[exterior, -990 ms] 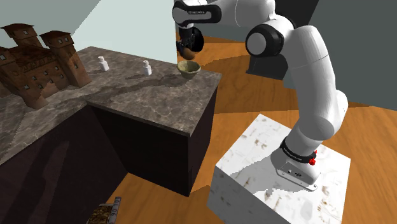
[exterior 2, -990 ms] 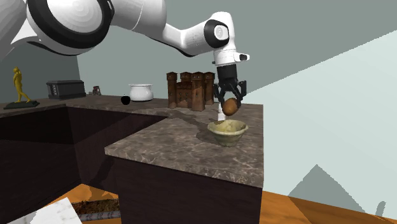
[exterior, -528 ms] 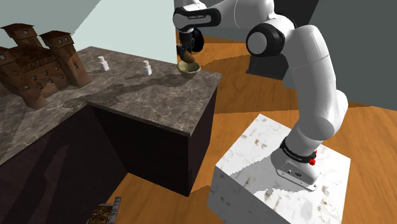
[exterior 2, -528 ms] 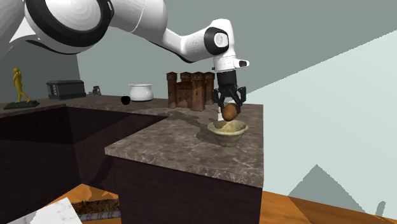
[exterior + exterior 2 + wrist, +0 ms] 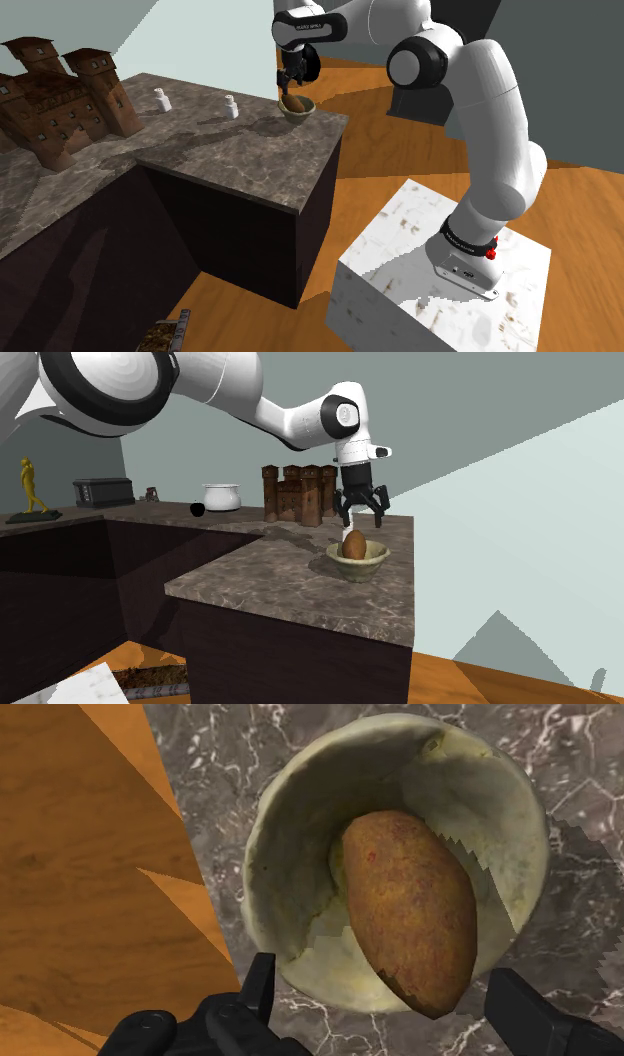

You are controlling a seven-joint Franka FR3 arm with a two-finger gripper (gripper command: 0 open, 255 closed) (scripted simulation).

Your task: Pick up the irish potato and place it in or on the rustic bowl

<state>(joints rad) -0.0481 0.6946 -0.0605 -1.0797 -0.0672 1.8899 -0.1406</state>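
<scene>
I see the black pincer (image 5: 361, 522) spread wide, gripping nothing, just above the pale, rough-glazed bowl (image 5: 372, 564) on the dark marbled surface (image 5: 290, 582). The brown oval potato (image 5: 410, 909) lies inside the bowl.

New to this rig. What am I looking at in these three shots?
A simulated white robot arm on a box stand beside a dark marbled counter. One shot looks from beside the stand, one from another side of the counter, one from a camera at the wrist. On the counter: a pale bowl, a brown castle model, two small white bottles. A brown potato sits in the bowl. The black jaws stand open just above it, holding nothing.
</scene>
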